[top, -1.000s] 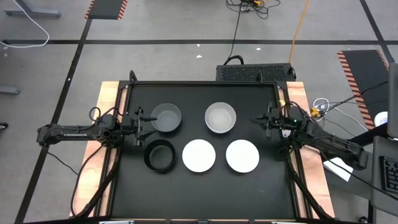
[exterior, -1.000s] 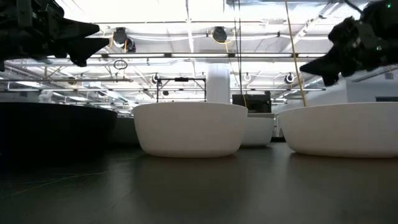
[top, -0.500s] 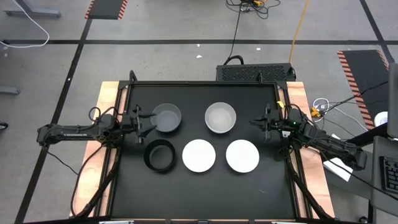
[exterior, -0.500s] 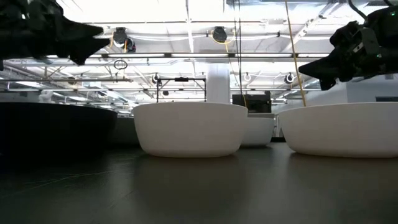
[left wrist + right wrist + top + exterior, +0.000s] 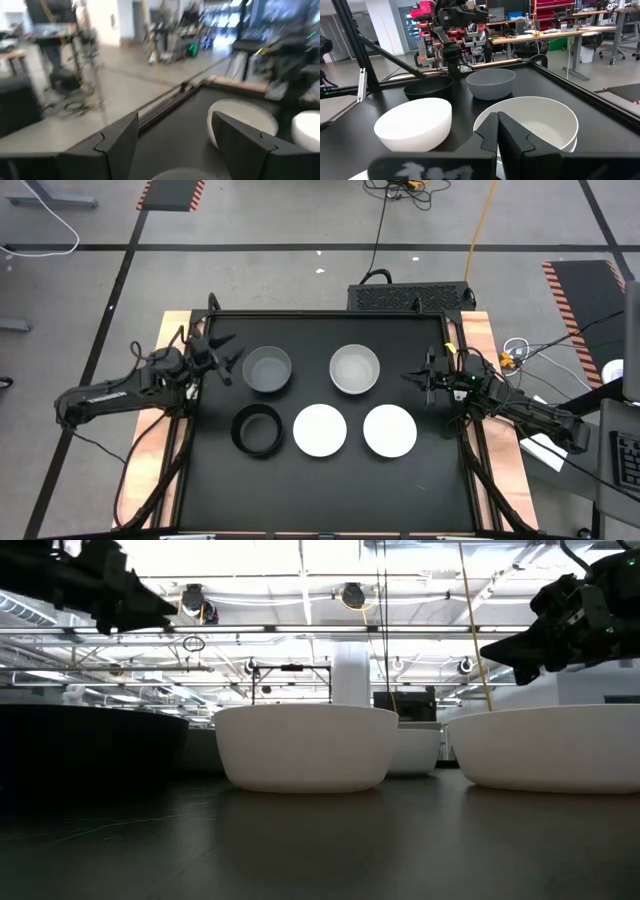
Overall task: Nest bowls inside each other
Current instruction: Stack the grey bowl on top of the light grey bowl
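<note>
Since a second ago, your left tool (image 5: 222, 352) has swung away from the grey bowl (image 5: 267, 369) toward the table's far left corner, with its arm now angled rather than reaching straight in across the left edge; your right tool (image 5: 418, 377) has crept slightly inward from the right edge, and the bowls have not shifted.

The black table (image 5: 330, 480) carries five bowls that you can see, in two rows and none nested. In the far row the grey bowl sits left of centre and a bowl with a pale inside (image 5: 355, 369) sits right of centre, the two apart. In the near row, from left to right, stand the black bowl (image 5: 257, 429), a white bowl (image 5: 320, 430) and a second white bowl (image 5: 390, 430), each just beside the next without touching.

Your left tool hangs above the table near the left edge, just beside the grey bowl's far left side, its fingers (image 5: 117, 145) spread wide and holding nothing. Your right tool hovers near the right edge, level with the far row and pointing toward the pale-inside bowl; its fingers (image 5: 512, 137) are pressed together, with nothing between them.
</note>
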Motion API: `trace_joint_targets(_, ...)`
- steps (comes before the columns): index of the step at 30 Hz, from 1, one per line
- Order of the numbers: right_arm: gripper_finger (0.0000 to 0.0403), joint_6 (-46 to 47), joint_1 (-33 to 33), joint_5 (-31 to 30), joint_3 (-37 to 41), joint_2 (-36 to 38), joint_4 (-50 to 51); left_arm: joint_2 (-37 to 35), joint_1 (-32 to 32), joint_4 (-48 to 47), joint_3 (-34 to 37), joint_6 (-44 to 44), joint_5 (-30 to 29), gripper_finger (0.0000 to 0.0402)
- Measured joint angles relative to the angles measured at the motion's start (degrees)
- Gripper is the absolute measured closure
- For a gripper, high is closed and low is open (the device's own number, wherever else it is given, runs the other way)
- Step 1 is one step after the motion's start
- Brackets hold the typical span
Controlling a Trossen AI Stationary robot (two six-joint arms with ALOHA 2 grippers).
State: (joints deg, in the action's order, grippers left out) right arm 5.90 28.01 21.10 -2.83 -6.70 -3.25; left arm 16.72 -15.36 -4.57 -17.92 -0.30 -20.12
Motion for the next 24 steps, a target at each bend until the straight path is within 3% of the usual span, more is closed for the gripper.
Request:
trace_joint_targets(5,0.0403,0.5,0.0,0.0,0.0,0.0,0.2,8.2,-6.4,-7.1,-5.2,-1.7,1.2,0.0146)
trace_joint_targets(11,0.0403,1.7,0.0,0.1,0.1,0.0,0.6,21.2,-14.4,-5.7,-8.2,-1.4,12.2,0.0146)
trace_joint_targets(17,0.0403,2.0,0.0,0.2,0.1,0.0,1.5,31.7,-20.0,-1.8,-11.1,1.0,17.9,0.0147)
trace_joint_targets(24,0.0403,2.4,0.0,0.2,0.1,-0.1,1.6,41.1,-24.8,-10.8,-18.0,1.5,24.0,0.0146)
